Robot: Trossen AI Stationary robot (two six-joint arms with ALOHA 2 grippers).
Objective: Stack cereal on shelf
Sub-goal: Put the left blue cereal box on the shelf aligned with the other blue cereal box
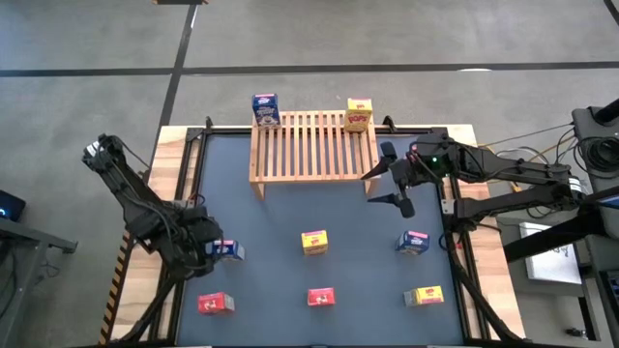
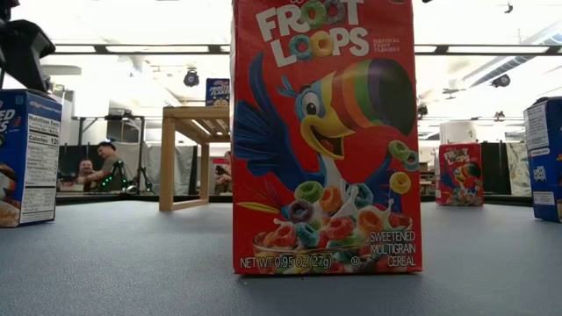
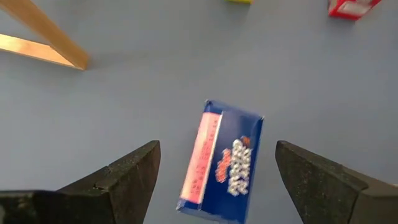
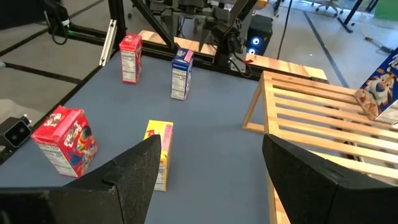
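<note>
Left gripper (image 1: pixel 215 249) hangs over the worktop's (image 1: pixel 280 213) left side, fingers (image 3: pixel 127 177) apart, above a blue cereal box (image 3: pixel 222 158) without touching it. Right gripper (image 1: pixel 387 186) hovers just beside the shelf's (image 1: pixel 311 145) right end, fingers (image 4: pixel 134 168) apart, holding nothing. On the shelf's back edge: one blue box (image 1: pixel 265 109) and one yellow box (image 1: pixel 358 114). On the worktop: yellow (image 1: pixel 313 242), blue (image 1: pixel 413 242), red (image 1: pixel 216 304), red (image 1: pixel 321 297), yellow (image 1: pixel 424 295).
</note>
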